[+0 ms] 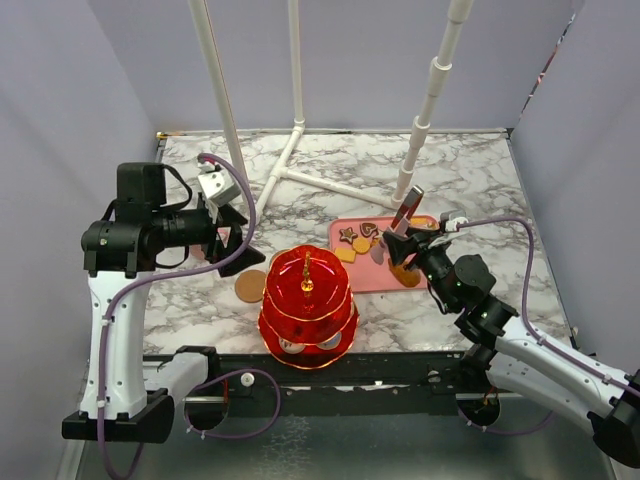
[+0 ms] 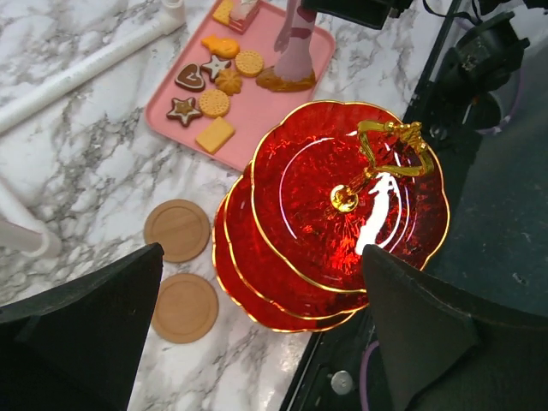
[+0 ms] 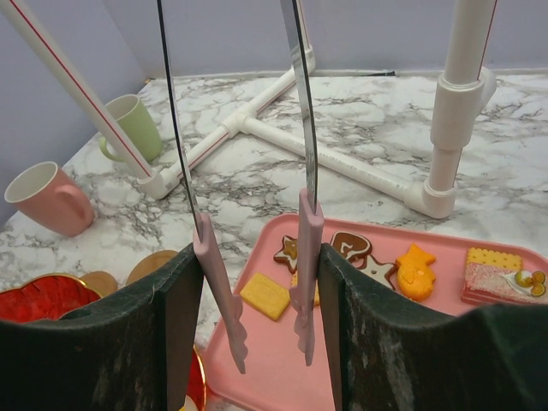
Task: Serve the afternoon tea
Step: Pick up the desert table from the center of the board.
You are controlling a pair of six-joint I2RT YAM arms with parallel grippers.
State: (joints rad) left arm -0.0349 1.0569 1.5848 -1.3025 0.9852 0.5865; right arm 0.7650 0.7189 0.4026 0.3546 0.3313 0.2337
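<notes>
The red three-tier stand (image 1: pixel 306 305) sits at the tabletop's (image 1: pixel 480 180) near edge, two brown coasters (image 1: pixel 250 287) just left of it, cookies (image 1: pixel 355 243) on the pink tray (image 1: pixel 372 277) behind it, where the right hand (image 1: pixel 400 245) pinches tongs (image 1: pixel 405 212), and the left hand (image 1: pixel 235 237) hangs spread wide

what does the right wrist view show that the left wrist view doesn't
Only the right wrist view shows the pale green mug and the pink mug. Only the left wrist view shows the stand's gold finial and its whole top tier. Both show the pink tray with cookies, the red three-tier stand, the coasters, the tongs and the white pipe frame.
</notes>
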